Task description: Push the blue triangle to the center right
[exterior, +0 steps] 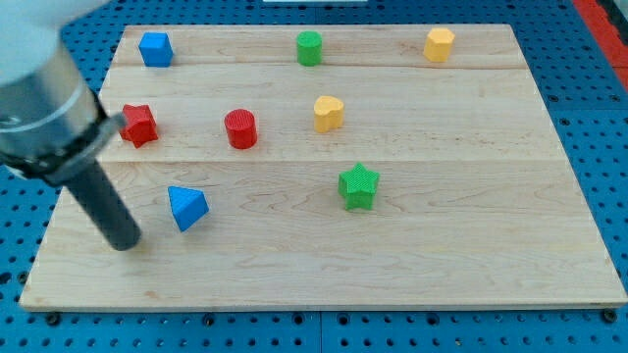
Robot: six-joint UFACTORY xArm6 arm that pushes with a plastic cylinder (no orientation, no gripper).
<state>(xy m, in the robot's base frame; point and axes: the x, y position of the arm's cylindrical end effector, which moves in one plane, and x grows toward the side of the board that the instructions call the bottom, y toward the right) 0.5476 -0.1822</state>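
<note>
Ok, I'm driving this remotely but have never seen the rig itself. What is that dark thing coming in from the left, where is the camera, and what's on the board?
The dark thing is the arm's straight rod. It has no fingers and holds nothing; its lower end, my tip, only slides along the wooden board and pushes blocks. There is one camera, looking down at the board at a slant; its mounting is not on record.

My tip sits near the view's lower left, just left of the blue triangle, apart from it.

Along the view's top: a blue block, a green cylinder and a yellow block. In the middle row: a red star, a red cylinder and a yellow heart-like block. A green star lies right of the triangle, roughly on its way to the centre right.
</note>
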